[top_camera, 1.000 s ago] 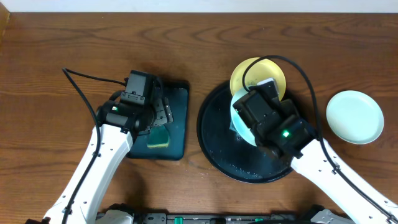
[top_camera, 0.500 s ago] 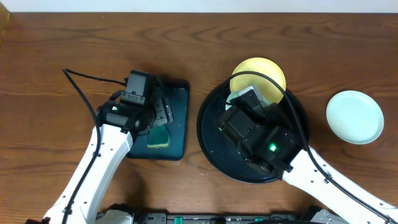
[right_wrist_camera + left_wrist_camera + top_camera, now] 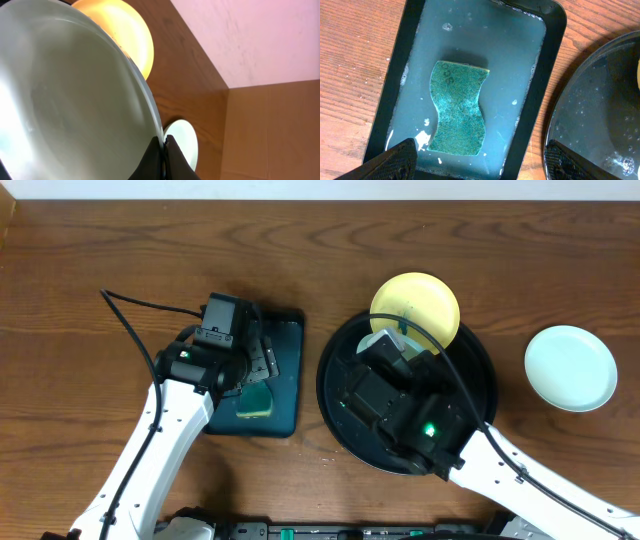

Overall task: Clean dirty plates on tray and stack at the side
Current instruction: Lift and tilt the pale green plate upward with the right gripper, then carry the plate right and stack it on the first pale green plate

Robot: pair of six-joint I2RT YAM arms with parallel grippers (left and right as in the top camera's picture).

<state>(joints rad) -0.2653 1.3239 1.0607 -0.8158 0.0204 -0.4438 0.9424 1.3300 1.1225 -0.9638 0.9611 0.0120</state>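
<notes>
My right gripper [image 3: 163, 150] is shut on the rim of a pale mint-white plate [image 3: 65, 100], which it holds tilted up on edge over the black tray [image 3: 340, 395]. From overhead the arm covers most of this plate; only a sliver [image 3: 378, 340] shows. A pale yellow plate [image 3: 415, 305] lies at the tray's far rim. Another mint-white plate [image 3: 570, 367] rests on the table to the right. My left gripper [image 3: 480, 162] hangs open above a green sponge [image 3: 459, 107], touching nothing.
The sponge lies among scattered water drops in a rectangular dark teal tray [image 3: 547, 75] left of the black tray [image 3: 600, 100]. Water drops dot the black tray. My left arm's black cable [image 3: 140, 305] loops above the wooden table at the left.
The right arm has swung left and toward the near side with the mint plate, tipping it up on edge so less shows from overhead. The left arm has not moved.
</notes>
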